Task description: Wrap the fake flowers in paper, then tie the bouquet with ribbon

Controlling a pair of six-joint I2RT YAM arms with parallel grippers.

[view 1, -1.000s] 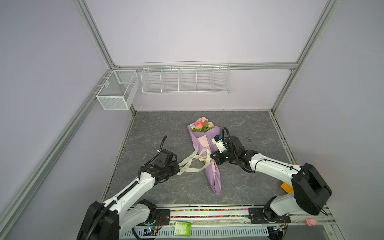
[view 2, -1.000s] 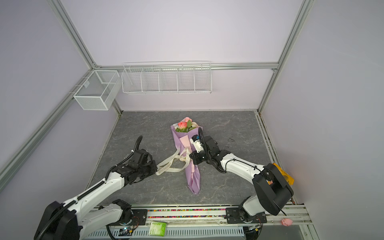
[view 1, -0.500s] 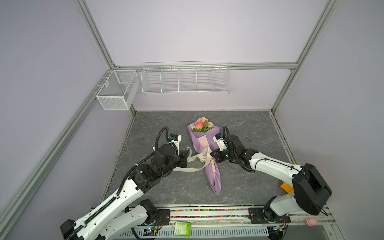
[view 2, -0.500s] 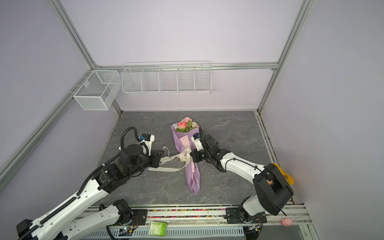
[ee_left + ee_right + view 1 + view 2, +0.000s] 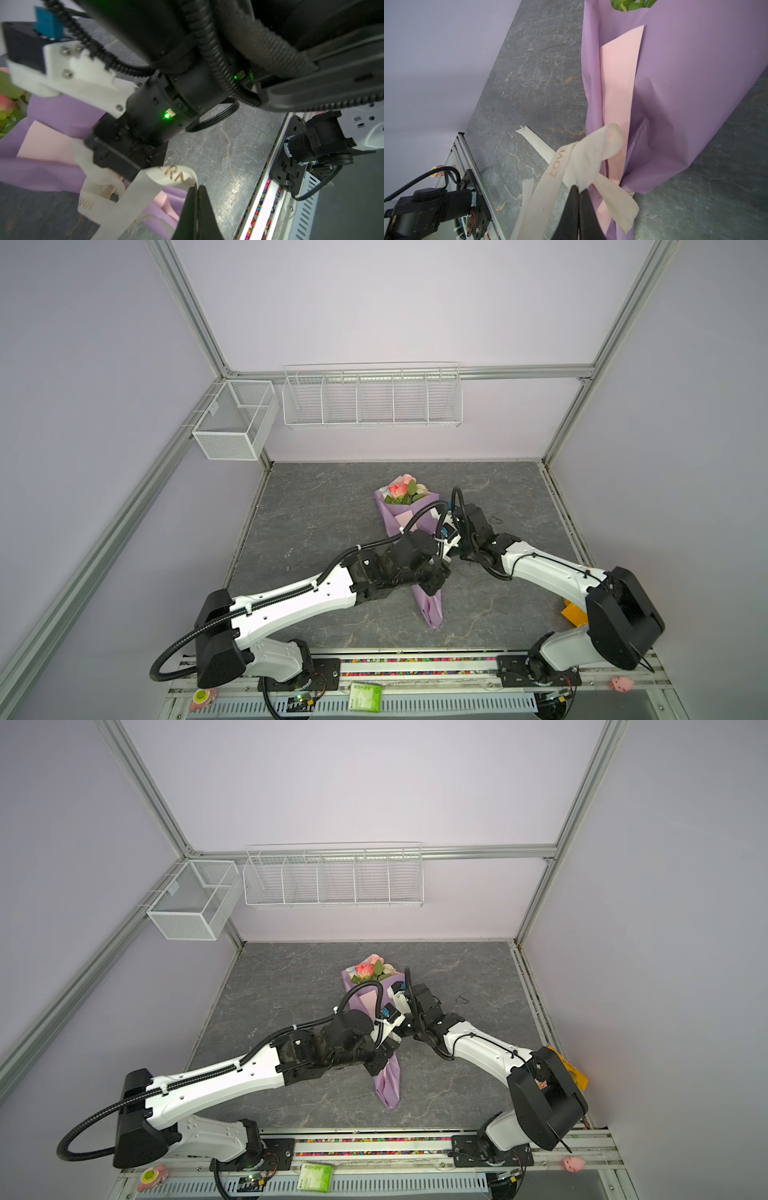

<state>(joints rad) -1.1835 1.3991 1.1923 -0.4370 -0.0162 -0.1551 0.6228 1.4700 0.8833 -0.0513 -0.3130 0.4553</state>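
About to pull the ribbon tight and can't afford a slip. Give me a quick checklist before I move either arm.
1. The left fingers shut on the ribbon: ok.
2. The right fingers shut on the ribbon: ok.
3. Ribbon crosses the paper at its narrow waist: ok.
4. Knot tight: cannot tell; the loops look slack.
5. The bouquet lies on the table, flowers inside the paper: ok.
6. The left arm and right arm apart: cannot tell; their wrists overlap in both top views.
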